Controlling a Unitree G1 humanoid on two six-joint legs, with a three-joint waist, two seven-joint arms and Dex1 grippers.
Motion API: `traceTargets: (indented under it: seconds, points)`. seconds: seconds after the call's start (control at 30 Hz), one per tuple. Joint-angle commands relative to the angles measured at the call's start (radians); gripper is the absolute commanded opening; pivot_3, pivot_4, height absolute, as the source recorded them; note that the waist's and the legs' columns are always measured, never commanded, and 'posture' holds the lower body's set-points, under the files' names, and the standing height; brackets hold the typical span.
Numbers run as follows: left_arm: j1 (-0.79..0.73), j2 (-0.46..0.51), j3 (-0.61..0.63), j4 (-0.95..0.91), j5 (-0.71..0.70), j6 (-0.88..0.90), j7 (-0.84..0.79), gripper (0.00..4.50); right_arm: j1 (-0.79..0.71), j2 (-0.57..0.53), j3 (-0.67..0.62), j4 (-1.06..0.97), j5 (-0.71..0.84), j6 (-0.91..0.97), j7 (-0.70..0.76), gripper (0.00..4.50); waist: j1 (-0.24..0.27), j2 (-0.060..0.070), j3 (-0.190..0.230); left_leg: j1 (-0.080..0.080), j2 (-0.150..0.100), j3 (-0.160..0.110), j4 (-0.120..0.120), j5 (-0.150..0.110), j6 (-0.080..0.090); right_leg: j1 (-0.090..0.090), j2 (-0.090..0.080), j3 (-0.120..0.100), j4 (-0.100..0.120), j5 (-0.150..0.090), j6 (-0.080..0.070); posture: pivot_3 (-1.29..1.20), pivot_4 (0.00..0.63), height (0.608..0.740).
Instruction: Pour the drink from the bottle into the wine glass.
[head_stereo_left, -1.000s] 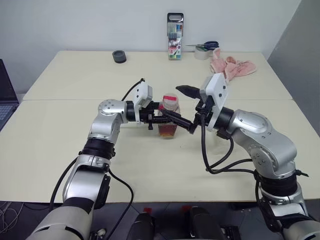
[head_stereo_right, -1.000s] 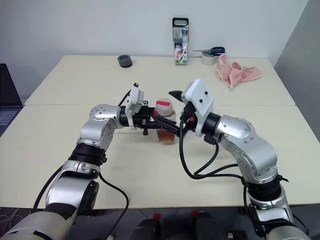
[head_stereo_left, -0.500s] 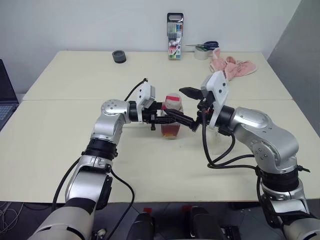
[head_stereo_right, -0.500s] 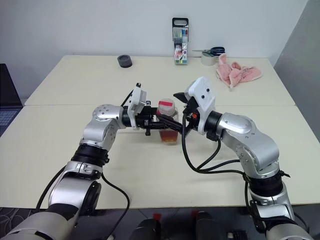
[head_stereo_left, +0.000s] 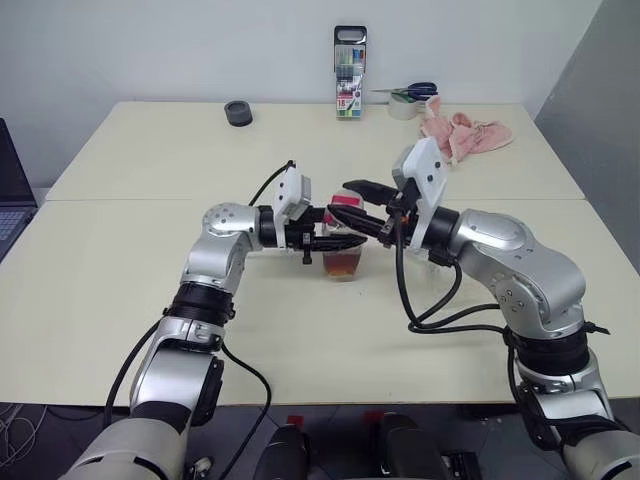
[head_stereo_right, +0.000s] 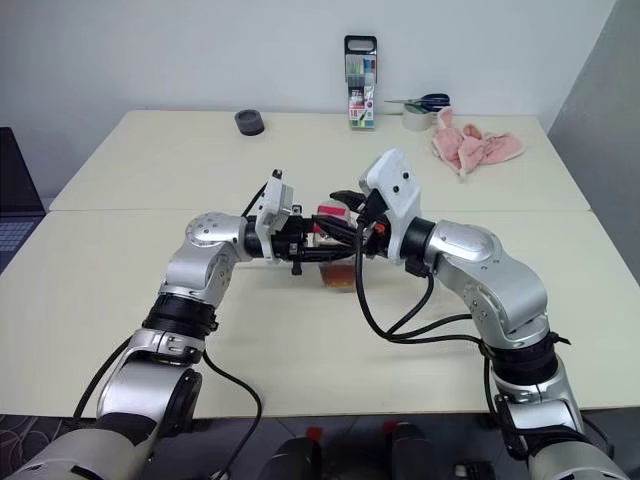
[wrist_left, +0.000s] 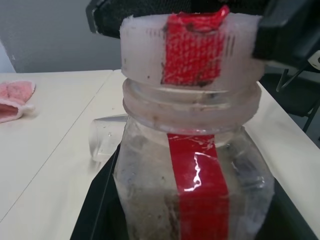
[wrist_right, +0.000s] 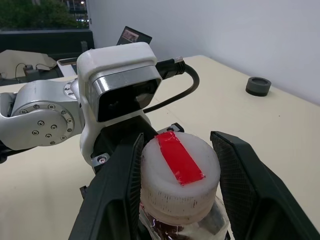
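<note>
Table centre holds the action: the left gripper stays clamped on the bottle, upright near mid-table. Right gripper has narrowed from wide open, its fingers now flanking the white cap, one perhaps touching. Uncapping looks imminent; the wine glass waits just right of the bottle.

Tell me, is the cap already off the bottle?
No, the white cap sits on the bottle, between the right gripper's jaws.
</note>
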Motion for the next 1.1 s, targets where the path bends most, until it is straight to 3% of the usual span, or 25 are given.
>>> traceTargets:
  seconds: [0.03,0.23,0.47,0.67,0.93,1.1]
  points:
    - [-0.007,0.004,0.009,-0.055,-0.018,0.008,0.008,1.69,-0.010,-0.050,0.041,-0.058,-0.108,-0.140,0.022,1.79,0.000,0.000,0.000,0.000,0.000,0.000,0.000,0.000,0.000,0.000,0.000,0.000,0.000,0.000,0.000,0.00,0.150,0.740]
    - [0.010,0.010,0.012,-0.073,-0.020,0.024,0.023,1.68,0.053,-0.058,0.009,-0.076,-0.130,-0.272,0.041,1.72,0.000,0.000,0.000,0.000,0.000,0.000,0.000,0.000,0.000,0.000,0.000,0.000,0.000,0.000,0.000,0.00,0.150,0.740]
    - [0.029,0.022,0.028,-0.111,-0.027,0.055,0.055,1.68,0.124,0.012,-0.194,-0.095,0.029,-0.151,-0.072,1.72,0.002,0.000,0.000,0.000,0.000,0.000,0.000,0.000,0.000,0.000,0.000,0.000,0.000,0.000,0.000,0.00,0.150,0.740]
    - [0.058,0.057,0.071,-0.121,-0.036,0.074,0.107,1.68,0.309,-0.034,-0.394,0.026,-0.040,-0.203,-0.177,1.72,0.004,0.000,0.000,0.000,-0.001,0.001,0.000,0.000,0.000,0.001,0.000,0.000,0.000,0.000,0.000,0.00,0.150,0.740]
    - [0.045,0.071,0.151,-0.113,-0.040,0.099,0.243,1.68,0.480,-0.067,-0.398,0.141,-0.172,-0.251,-0.237,1.72,0.001,0.000,0.000,0.003,0.000,0.004,-0.001,0.000,0.001,0.000,0.000,0.003,0.002,0.000,0.000,0.00,0.150,0.740]
    - [0.049,0.085,0.175,-0.127,-0.038,0.104,0.310,1.68,0.492,-0.071,-0.389,0.149,-0.175,-0.193,-0.233,3.45,0.001,0.000,0.000,0.004,0.000,0.005,-0.001,0.000,0.000,0.000,0.000,0.004,0.003,0.000,0.000,0.00,0.150,0.740]
